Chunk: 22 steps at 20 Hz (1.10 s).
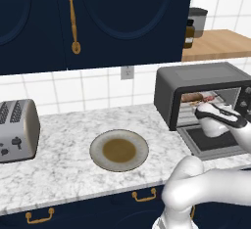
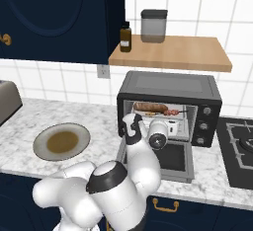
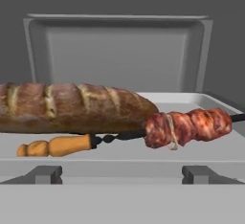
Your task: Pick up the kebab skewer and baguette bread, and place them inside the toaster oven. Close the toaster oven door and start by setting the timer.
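**Food Items Loaded in Toaster Oven, Door Down, Pincer Apart**

**Left base view.** The toaster oven [image 1: 203,93] stands at the right end of the marble counter [image 1: 63,169], against the tiled wall. The toaster oven door [image 1: 213,145] lies folded down flat onto the counter in front of the cavity. The baguette bread [image 1: 192,97] and part of the kebab skewer [image 1: 210,98] show on the rack inside. The robot's hand is level with the open cavity, above the lowered door. An empty plate [image 1: 119,149] sits mid-counter, and a silver toaster [image 1: 17,130] stands at the left.

**Right base view.** The toaster oven is seen from the front, with knobs down its right side. The baguette bread [image 2: 149,107] lies on the rack to the left, with the kebab skewer [image 2: 172,112] just beside it to the right. The pincer [image 2: 170,126] faces the cavity over the toaster oven door [image 2: 173,161]; its fingers stand apart and hold nothing. A wooden shelf [image 2: 173,52] above the oven carries a brown bottle [image 2: 125,37] and a grey canister [image 2: 153,26].

**Hand view.** The camera looks straight into the cavity. The baguette bread [image 3: 72,108] lies at the left on the tray. The kebab skewer [image 3: 186,126] lies just in front of it, its orange handle at the left and its meat chunks at the right.
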Tool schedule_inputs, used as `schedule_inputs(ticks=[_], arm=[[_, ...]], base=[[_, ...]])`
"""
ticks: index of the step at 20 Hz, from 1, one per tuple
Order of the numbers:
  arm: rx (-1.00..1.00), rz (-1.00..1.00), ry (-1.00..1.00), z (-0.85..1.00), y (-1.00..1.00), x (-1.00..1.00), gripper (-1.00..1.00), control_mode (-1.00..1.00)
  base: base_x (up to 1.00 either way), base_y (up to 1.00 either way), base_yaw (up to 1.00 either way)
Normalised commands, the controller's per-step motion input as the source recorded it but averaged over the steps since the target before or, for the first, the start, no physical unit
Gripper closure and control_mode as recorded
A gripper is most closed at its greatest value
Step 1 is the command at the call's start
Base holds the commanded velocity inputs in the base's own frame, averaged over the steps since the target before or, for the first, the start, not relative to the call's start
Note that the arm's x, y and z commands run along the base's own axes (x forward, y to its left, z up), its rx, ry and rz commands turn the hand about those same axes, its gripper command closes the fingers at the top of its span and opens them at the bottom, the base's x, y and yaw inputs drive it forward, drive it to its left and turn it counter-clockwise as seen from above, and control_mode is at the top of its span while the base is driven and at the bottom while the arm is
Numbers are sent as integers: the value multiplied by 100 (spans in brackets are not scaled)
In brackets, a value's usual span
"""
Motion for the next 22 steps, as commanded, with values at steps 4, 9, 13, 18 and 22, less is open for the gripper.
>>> schedule_inputs(ticks=[4, 9, 13, 18, 22], arm=[[0, 0, 0, 0, 0, 25, -100, -100], [0, 0, 0, 0, 0, 14, -100, -100], [0, 0, 1, 0, 0, -3, -100, -100], [0, 0, 2, 6, -22, -51, -100, -100], [0, 0, 6, 16, -40, -73, -100, -100]], base=[[0, 0, 0], [0, 0, 0], [0, 0, 0], [0, 0, 0], [0, 0, 0]])
